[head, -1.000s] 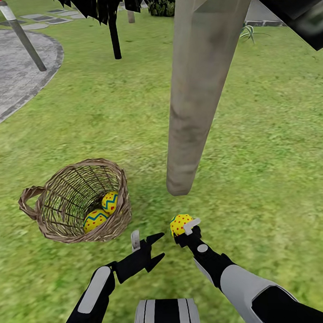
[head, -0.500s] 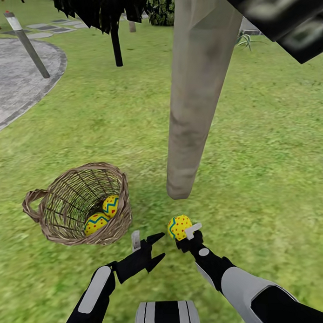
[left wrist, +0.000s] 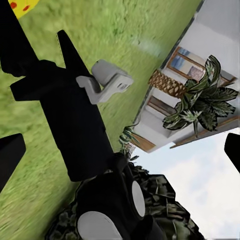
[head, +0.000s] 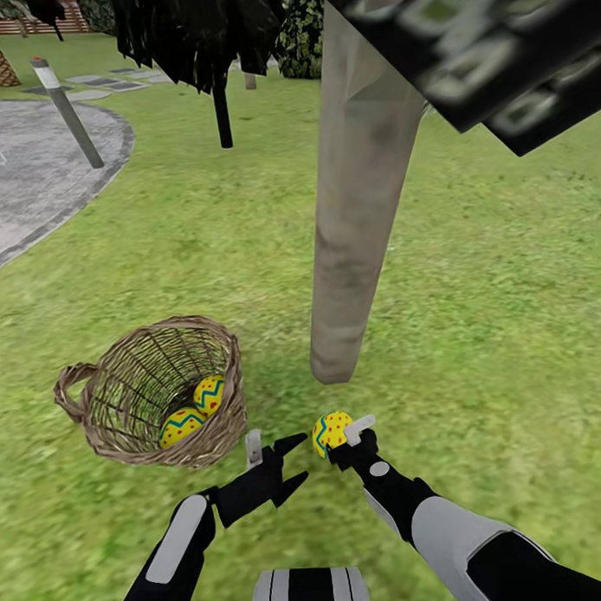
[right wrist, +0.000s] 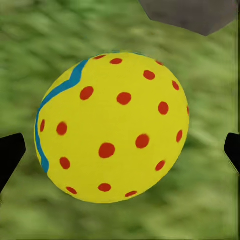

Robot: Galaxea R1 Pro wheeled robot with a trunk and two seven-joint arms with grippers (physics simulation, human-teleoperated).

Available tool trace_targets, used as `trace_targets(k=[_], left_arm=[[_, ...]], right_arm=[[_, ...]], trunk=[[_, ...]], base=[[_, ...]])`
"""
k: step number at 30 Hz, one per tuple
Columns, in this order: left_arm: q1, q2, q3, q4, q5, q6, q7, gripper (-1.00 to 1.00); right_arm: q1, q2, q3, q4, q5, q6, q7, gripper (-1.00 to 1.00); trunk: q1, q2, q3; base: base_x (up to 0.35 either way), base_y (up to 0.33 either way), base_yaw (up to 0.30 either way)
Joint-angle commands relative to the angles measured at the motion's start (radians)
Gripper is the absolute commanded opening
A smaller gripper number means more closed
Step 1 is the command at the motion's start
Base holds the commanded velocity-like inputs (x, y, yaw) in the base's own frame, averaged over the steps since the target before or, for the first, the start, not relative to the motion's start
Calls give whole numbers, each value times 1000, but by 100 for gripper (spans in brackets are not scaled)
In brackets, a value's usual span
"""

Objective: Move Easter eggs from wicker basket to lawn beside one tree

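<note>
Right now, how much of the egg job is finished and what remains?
One egg is placed. The right tool is open around that egg on the lawn, close to the base of the tree. Two eggs still lie in the wicker basket. The left tool is open and empty.

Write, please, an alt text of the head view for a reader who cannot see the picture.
The robot's right hand is open at a yellow Easter egg with red dots on the lawn, close to the foot of a pale grey tree trunk. To the left, a wicker basket lies tilted on the grass with two more eggs inside, and the open left hand hangs near it.
</note>
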Motion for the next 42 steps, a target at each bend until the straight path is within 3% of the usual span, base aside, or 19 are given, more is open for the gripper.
trace_targets(k=[1,3,5,6,8,10,11,12,15,17,18,21,26,30,36,42], left_arm=[[0,0,-10,0,-5,4,-6,100],[0,0,-40,0,15,4,-6,100],[0,0,-95,1,88,3,-5,100],[0,0,-120,1,100,3,-4,100],[0,1,-134,0,108,3,-5,100],[0,1,-137,0,111,3,-5,100],[0,1,-138,0,112,3,-6,100],[0,1,-138,0,112,3,-6,100],[0,1,-138,-1,112,3,-6,100],[0,2,-138,-2,113,3,-6,100],[0,4,-136,-3,113,4,-6,100],[0,12,-128,-7,118,5,-7,100],[0,54,-97,-15,252,12,-7,100],[0,85,-93,-38,312,16,-7,100],[0,110,-92,-54,327,22,-8,100],[3,145,-91,-74,374,22,-16,100]], right_arm=[[-1,0,7,1,-1,-1,-4,100],[-1,0,7,1,-3,1,-3,100],[-1,-1,7,0,-3,10,6,100],[-1,-1,7,-2,-3,26,13,100],[-1,-5,6,-37,-4,91,46,100],[-1,-9,4,-130,-6,224,181,100],[-1,-14,1,-212,-8,333,293,100],[1,-45,-4,-338,-9,472,420,100],[54,-160,-6,-686,-11,814,596,100],[77,-242,-25,-845,-13,971,776,100],[79,-262,-58,-868,-12,1008,870,100],[81,-282,-143,-880,-11,1031,986,100],[82,-325,-231,-879,-11,1033,1010,100],[82,-331,-245,-875,-11,1030,1005,100],[82,-335,-249,-874,-11,1027,1001,100],[82,-334,-248,-875,-10,1028,1003,100]], trunk=[[-1,0,3],[-1,1,11],[-2,1,19],[-3,1,23],[-4,2,30],[-5,2,38],[-5,2,42],[-6,3,46],[-7,3,58],[-8,4,65],[-8,4,69],[-10,5,81],[-12,6,100],[-13,7,112],[-13,7,112],[-13,7,112]], base=[[0,0,0],[0,0,0],[-4,0,0],[-104,0,0],[-189,0,0],[-221,0,0],[-227,0,0],[-230,0,0],[-295,0,0],[-335,0,0],[-339,0,0],[-340,0,0],[-341,0,0],[-341,0,0],[-218,0,0],[-10,0,0]])
